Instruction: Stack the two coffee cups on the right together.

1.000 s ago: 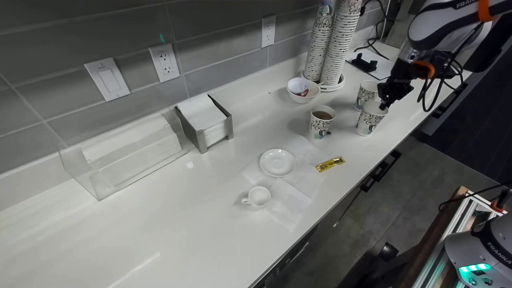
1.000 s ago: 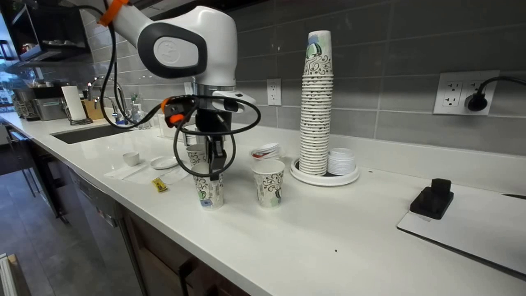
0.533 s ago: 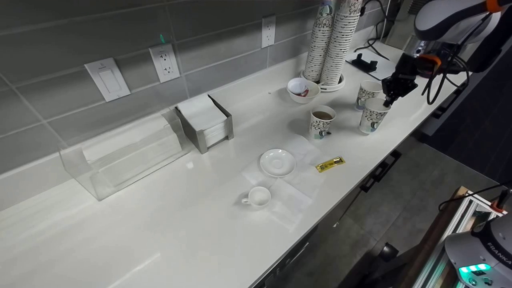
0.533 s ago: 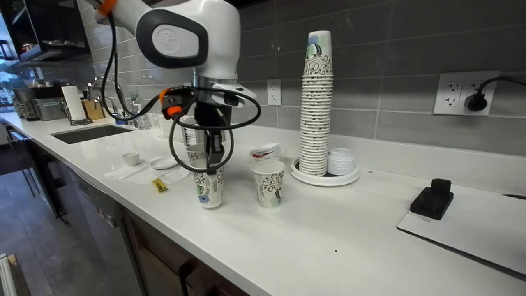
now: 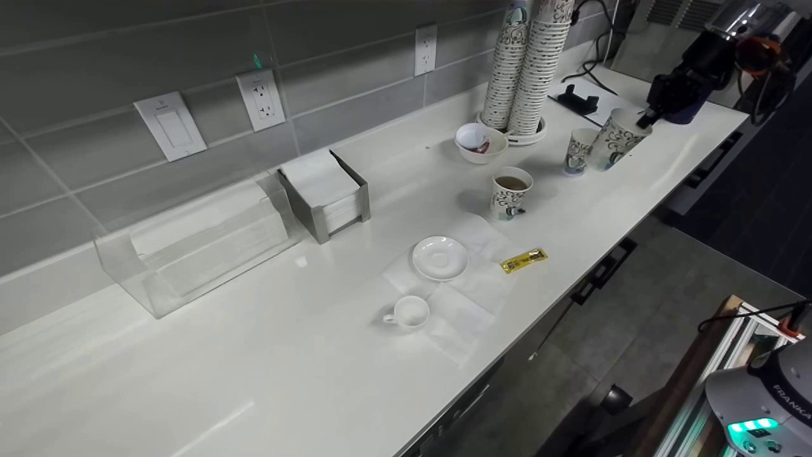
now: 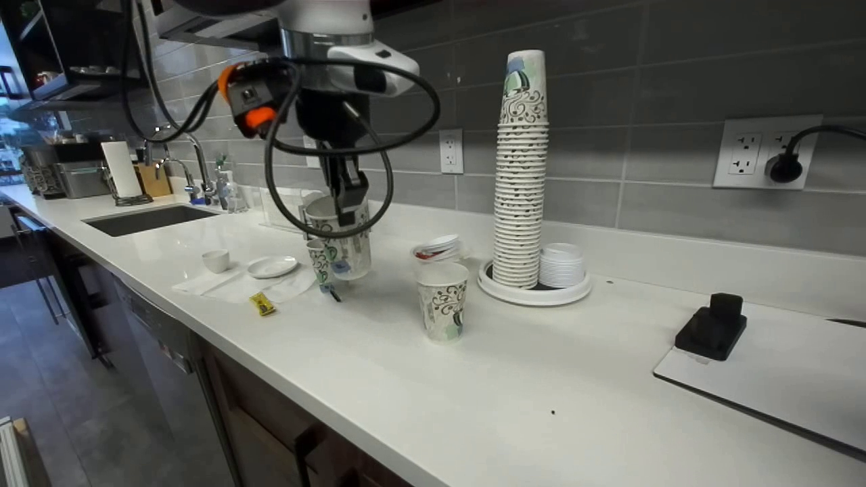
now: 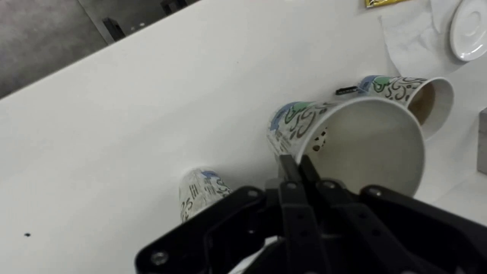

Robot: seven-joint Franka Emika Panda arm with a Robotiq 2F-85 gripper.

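Two patterned white paper cups are the pair on the right. My gripper (image 7: pixel 296 156) is shut on the rim of the held cup (image 7: pixel 295 121), one finger inside and one outside. In both exterior views the held cup (image 5: pixel 615 141) (image 6: pixel 350 253) hangs above the counter, tilted in one of them. The standing cup (image 5: pixel 578 152) (image 6: pixel 443 304) is upright on the counter. In the wrist view the standing cup (image 7: pixel 201 192) is at lower left, partly hidden by the gripper. The gripper also shows in both exterior views (image 5: pixel 643 120) (image 6: pixel 346 219).
A paper cup with brown liquid (image 5: pixel 507 202) stands near the held cup, a small black piece (image 6: pixel 335 295) at its base. Tall cup stacks (image 6: pixel 521 203) and a bowl (image 5: pixel 482 149) stand by the wall. A saucer (image 5: pixel 440 258), handled cup (image 5: pixel 411 313) and yellow packet (image 5: pixel 523 260) lie farther along.
My gripper has lifted the held cup off the counter. It has risen and shifted towards the standing cup's far end in an exterior view, with the cup now tilted. The other cups stay put.
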